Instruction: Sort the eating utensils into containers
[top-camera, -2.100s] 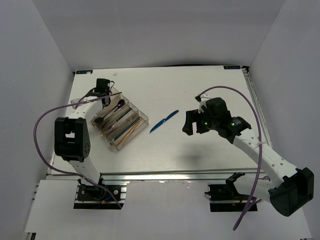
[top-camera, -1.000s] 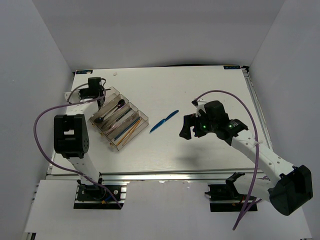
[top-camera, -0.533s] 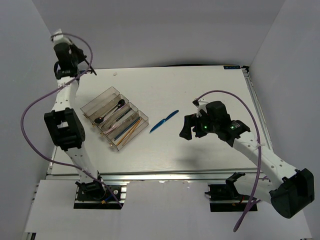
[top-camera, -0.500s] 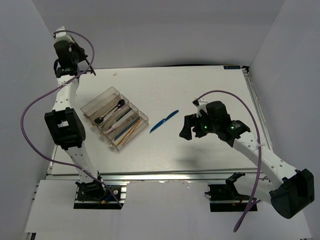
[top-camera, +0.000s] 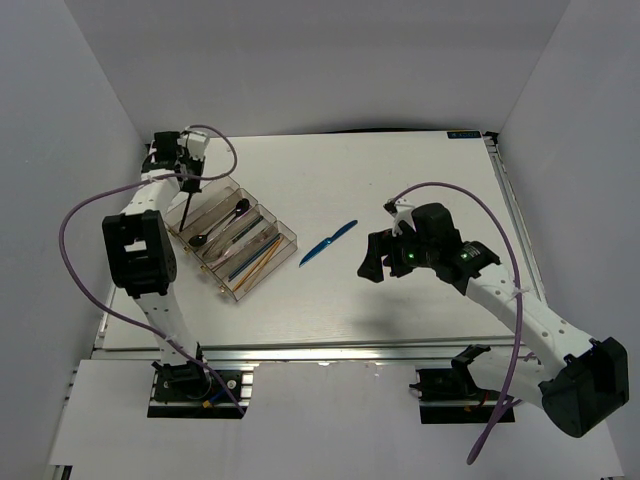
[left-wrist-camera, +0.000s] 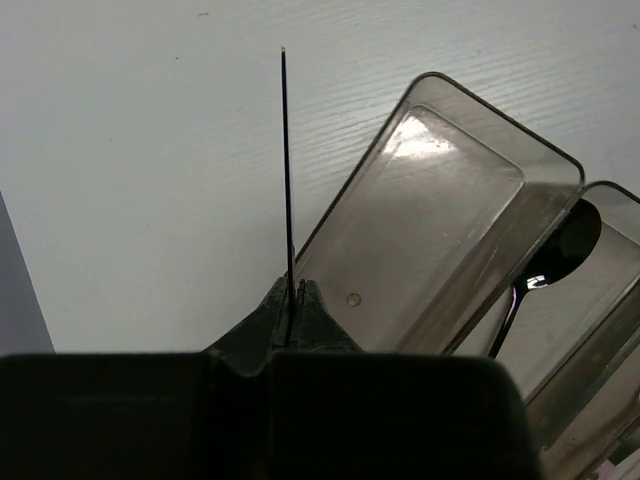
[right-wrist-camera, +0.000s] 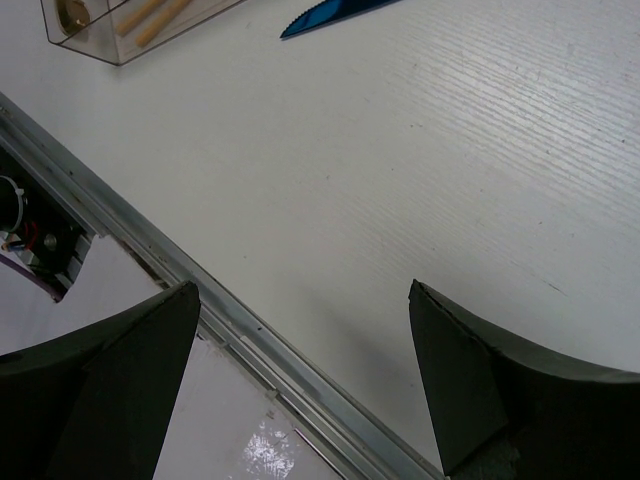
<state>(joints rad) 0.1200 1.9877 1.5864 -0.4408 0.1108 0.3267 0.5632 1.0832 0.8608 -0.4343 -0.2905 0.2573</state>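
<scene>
My left gripper (top-camera: 187, 178) is shut on a thin dark stick (top-camera: 186, 210) that hangs nearly upright over the far-left end of the clear organiser tray (top-camera: 205, 195). In the left wrist view the stick (left-wrist-camera: 286, 180) rises from the closed fingertips (left-wrist-camera: 296, 298) beside the tray's empty outer compartment (left-wrist-camera: 440, 220). A black spoon (left-wrist-camera: 555, 262) lies in the adjoining compartment. More spoons, forks and orange sticks (top-camera: 262, 258) fill the other compartments. A blue knife (top-camera: 328, 242) lies loose on the table. My right gripper (top-camera: 368, 264) hovers open just right of the knife (right-wrist-camera: 335, 15), with nothing between its fingers.
An aluminium rail (right-wrist-camera: 250, 340) runs along the table's near edge (top-camera: 330, 352). Grey walls close in on the left, back and right. Purple cables loop from both arms. The tray's near corner (right-wrist-camera: 110, 35) shows at the top of the right wrist view.
The left arm has swung its gripper round over the tray's left end with the stick. The right arm has hardly moved.
</scene>
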